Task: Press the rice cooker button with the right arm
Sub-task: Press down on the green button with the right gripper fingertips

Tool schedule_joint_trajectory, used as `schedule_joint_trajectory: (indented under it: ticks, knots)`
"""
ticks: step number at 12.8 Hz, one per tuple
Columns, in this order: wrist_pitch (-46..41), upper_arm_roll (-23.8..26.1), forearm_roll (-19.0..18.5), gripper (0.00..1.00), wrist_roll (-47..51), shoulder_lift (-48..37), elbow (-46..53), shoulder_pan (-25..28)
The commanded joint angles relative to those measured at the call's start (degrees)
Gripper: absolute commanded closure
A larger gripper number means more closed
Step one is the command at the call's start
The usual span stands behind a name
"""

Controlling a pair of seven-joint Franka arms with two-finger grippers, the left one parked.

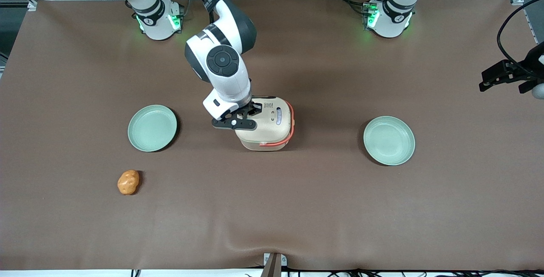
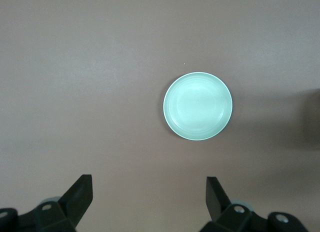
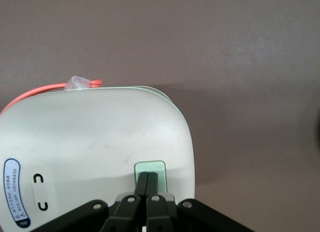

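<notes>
Gripper [image 3: 147,184] at frame centre in front view — fingers pinched together, tips on rice cooker [image 1: 267,124] green button [image 3: 150,168]; you're mid-press, release pending

Even overhead light, all views sharp. Soft shadow falls beside the rice cooker [image 1: 267,124], away from the closed gripper [image 3: 147,184]; no glare.
</notes>
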Motion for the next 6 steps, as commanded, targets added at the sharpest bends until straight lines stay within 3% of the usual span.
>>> schedule_joint_trajectory:
  ticks: [1,6]
  knots:
    - [0.86,-0.64,-0.14,1.00,1.91,0.89,-1.08,0.75]
    - [1.92,-0.73,-0.23,1.00,2.36,2.13,-1.17,0.66]
